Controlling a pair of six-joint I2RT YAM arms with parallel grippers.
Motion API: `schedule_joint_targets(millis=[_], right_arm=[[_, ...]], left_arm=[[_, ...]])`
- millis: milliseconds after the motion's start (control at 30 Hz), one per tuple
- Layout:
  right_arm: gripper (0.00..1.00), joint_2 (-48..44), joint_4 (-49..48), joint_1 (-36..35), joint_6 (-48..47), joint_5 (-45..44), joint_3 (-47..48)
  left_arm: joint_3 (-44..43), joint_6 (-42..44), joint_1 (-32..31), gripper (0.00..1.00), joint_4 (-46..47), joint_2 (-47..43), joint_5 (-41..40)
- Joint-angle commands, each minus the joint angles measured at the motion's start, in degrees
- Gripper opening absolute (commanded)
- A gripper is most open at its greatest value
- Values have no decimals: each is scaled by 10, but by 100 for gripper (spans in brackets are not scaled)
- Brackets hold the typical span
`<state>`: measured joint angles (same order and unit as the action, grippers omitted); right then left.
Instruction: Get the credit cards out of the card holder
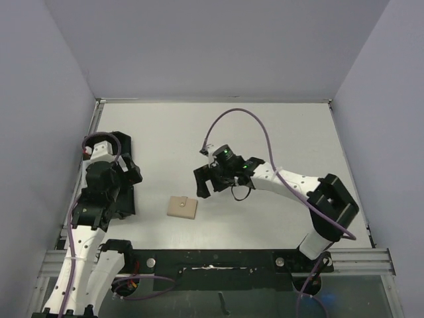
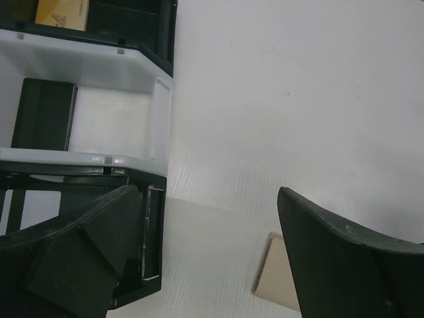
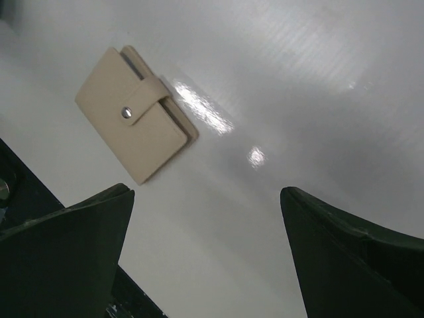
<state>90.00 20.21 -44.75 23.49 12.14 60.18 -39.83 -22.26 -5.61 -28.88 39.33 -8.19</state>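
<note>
The card holder, a small flat tan wallet, lies on the white table between the arms. In the right wrist view the card holder is closed, its strap fastened over the face with a round snap. No credit cards show in it. My right gripper hovers just right of and beyond the holder, open and empty. My left gripper hangs open and empty at the black tray's right edge. Only a tan corner of the holder peeks out beside its right finger.
The black tray sits at the table's left edge under the left arm. Its white middle compartment holds a black block, and a yellow flat item lies in the compartment beyond. Grey walls enclose the table.
</note>
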Motion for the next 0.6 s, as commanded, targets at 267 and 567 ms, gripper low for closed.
schedule_joint_targets(millis=[267,567], right_arm=[[91,185,-35,-147,-23,-44,195],[84,249,38,-162,-43,-144,239]], left_arm=[[51,12,-4,86,62,-139,-151],[49,4,-4,86,61,-118,-172]])
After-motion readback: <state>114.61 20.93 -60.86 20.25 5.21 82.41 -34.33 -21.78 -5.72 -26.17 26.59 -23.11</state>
